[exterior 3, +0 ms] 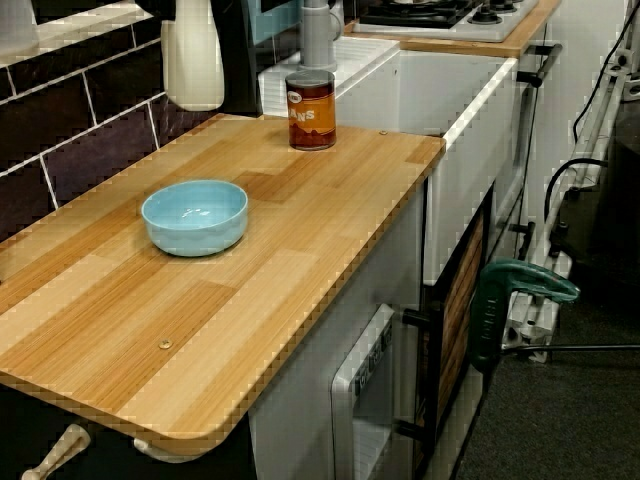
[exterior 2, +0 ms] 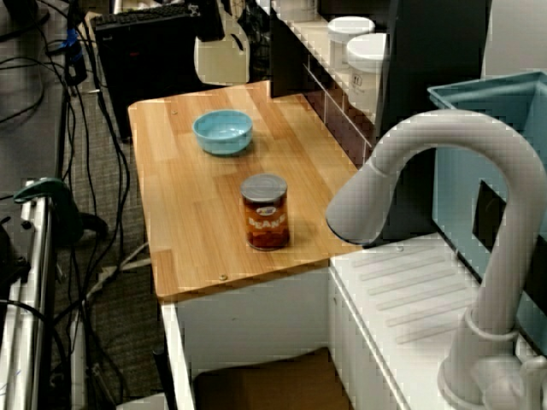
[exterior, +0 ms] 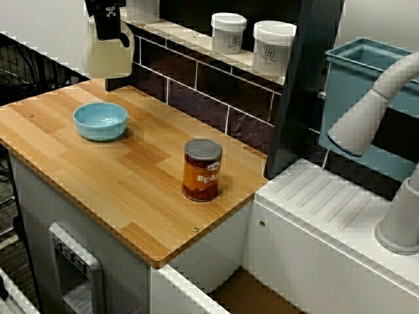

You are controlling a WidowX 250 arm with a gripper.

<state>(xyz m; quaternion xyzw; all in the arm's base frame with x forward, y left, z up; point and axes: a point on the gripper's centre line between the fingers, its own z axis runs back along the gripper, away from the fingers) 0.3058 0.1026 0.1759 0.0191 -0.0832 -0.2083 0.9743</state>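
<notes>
The long light-wood kitchen counter (exterior: 131, 176) takes up most of the scene, with a dark tiled wall behind it. At one end it butts against a white ribbed drainer (exterior: 327, 209), and behind that stands a blue-grey plastic tub (exterior: 353, 72). A pale grey curved tap (exterior: 366, 118) arches over the drainer.

At the other end of the counter, by the tiled wall, hangs a cream-coloured plastic jug (exterior: 105, 59). The low view along the counter shows the jug (exterior 3: 193, 60) upright with its base well clear of the wood. The black claw (exterior: 111, 34) comes down onto it from above. The claw is closed on the jug's upper edge, with one dark finger curling over the rim. The top of the frame cuts off most of the claw in every view, so I cannot tell just how the fingers sit.

Two white lidded jars (exterior: 228, 33) and (exterior: 273, 47) stand side by side on the ledge above the tiles.

A round light-blue bowl (exterior: 99, 121) sits on the wood near the jug, a little out from the wall. A brown tin can with a silver lid (exterior: 202, 170) stands upright, well apart from the bowl and near the drainer end.
</notes>
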